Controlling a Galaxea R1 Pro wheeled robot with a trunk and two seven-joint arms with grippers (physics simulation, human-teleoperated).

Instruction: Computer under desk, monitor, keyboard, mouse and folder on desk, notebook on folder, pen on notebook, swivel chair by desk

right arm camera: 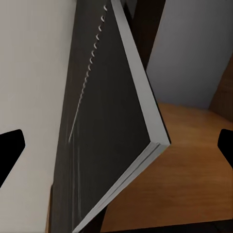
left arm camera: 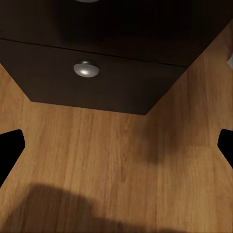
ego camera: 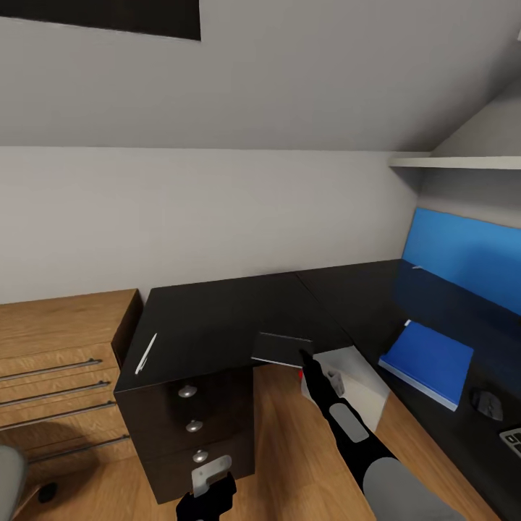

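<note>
Right gripper (ego camera: 304, 359) spread wide, reaching for the dark notebook (ego camera: 281, 349) overhanging the desk (ego camera: 217, 311) | left gripper (ego camera: 206, 499) spread, idle | folder (ego camera: 428, 362) awaits stacking.

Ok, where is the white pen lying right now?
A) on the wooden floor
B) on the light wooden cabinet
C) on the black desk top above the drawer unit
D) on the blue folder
C: the pen lies on the glossy desk near its left edge, above the drawer unit, well apart from the folder.
</note>
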